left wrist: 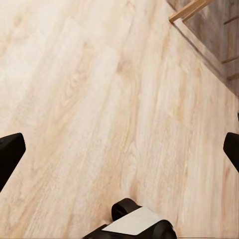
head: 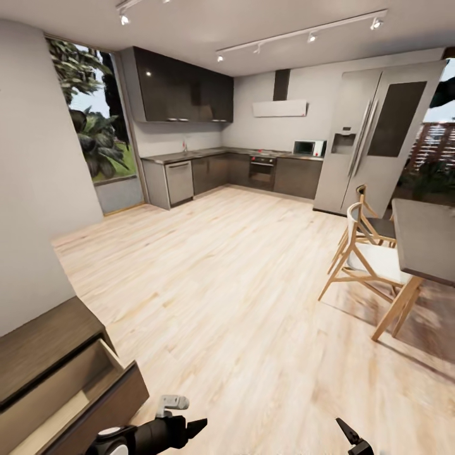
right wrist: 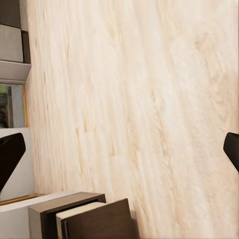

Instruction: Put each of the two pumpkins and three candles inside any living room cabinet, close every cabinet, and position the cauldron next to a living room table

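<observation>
cabinet (head: 60, 373) at your lower left is cut off by the frame edge, dark brown with one drawer pulled out showing tan inside, its contents hidden from you, while your left gripper (left wrist: 119, 149) and right gripper (right wrist: 119, 149) both hang wide open, empty, over bare wood floor (head: 240, 297).

The head view looks from standing height forward and down across the wooden floor (head: 240, 297), kitchen at the frame's top, cabinet (head: 57, 373) at lower left. Both wrist views look steeply down, close over that same floor; the right wrist view shares the cabinet (right wrist: 84, 219).
</observation>
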